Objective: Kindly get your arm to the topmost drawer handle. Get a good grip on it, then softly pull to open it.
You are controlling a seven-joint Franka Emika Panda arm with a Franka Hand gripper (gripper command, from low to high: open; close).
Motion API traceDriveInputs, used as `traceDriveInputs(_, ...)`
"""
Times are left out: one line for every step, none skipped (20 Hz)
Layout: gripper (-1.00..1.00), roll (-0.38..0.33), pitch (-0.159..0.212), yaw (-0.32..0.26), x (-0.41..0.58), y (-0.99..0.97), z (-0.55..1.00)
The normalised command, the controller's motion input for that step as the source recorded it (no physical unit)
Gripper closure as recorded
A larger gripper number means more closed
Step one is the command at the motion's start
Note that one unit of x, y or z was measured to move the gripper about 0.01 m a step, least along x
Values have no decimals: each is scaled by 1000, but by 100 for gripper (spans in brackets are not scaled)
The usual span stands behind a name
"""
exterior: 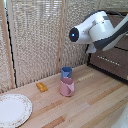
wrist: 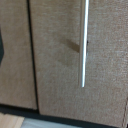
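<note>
My glossy white arm (exterior: 102, 29), with its dark blue round cap (exterior: 74, 34), reaches across the exterior view's upper right toward the dark brown drawers (exterior: 116, 60). A pale part under the arm (exterior: 92, 48) looks like the gripper end, close to the drawer fronts; its fingers are not distinguishable. In the wrist view a thin silver bar handle (wrist: 84, 42) runs along a brown drawer front (wrist: 60, 65), close to the camera. A dark fingertip shows at the left edge there. A dark seam (wrist: 31, 55) separates this front from the neighbouring one. A faint pale handle line (exterior: 107, 58) marks a drawer below the arm.
On the wooden table (exterior: 85, 107) stand a blue cup (exterior: 66, 72) and a pink pitcher (exterior: 66, 87) just in front of it. A small orange object (exterior: 41, 87) and a patterned plate (exterior: 12, 110) lie toward the exterior view's left. A woven screen (exterior: 35, 40) forms the backdrop.
</note>
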Motion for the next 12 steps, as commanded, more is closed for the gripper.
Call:
traceDriveInputs(-100,-105,-12,20,0,-800,209)
traceDriveInputs(-100,-104,0,26,14,-769,143)
traceDriveInputs(-100,-108,0,28,23,-760,143)
traceDriveInputs(-100,-117,0,29,46,-743,103)
traceDriveInputs(-100,-129,0,25,40,-726,100)
traceDriveInputs(-100,-146,0,22,37,-671,49)
traceDriveInputs(-100,-166,0,9,54,-614,14)
traceDriveInputs(-100,-142,0,0,91,-586,0)
traceDriveInputs(-100,-137,0,0,123,-500,0)
traceDriveInputs(-100,-108,0,-54,223,-429,-14)
traceDriveInputs(-100,-92,-6,-49,166,-397,-91)
traceDriveInputs(-100,-90,0,-54,174,-380,-54)
